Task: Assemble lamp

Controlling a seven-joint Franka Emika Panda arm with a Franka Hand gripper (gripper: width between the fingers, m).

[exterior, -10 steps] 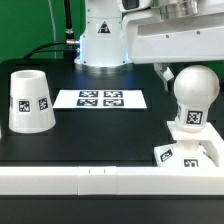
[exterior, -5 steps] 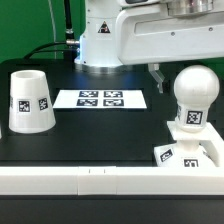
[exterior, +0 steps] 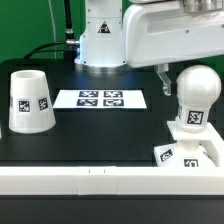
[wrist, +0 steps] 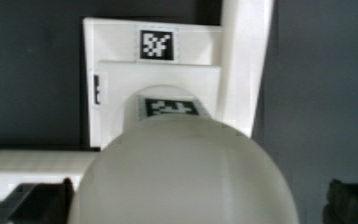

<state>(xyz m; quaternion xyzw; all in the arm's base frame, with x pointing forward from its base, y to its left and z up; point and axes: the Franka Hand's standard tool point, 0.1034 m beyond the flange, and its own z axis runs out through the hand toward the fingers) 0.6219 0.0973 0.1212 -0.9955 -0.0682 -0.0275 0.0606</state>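
We see the shade standing wider end down on the black table, to the exterior view's left of the marker board and a little apart from it. To the exterior view's right of the marker board, well apart from it, the bulb stands upright on the square base, round head up. The base sits close by the white rail that runs along the table edge nearer the camera than the marker board. We find the gripper over that bulb. In the wrist view its two dark fingers stand wide apart with the bulb's head between them, and we cannot tell whether either touches it. Past the head, the wrist view shows the stepped base with its tags. The arm's white pedestal rises behind the marker board
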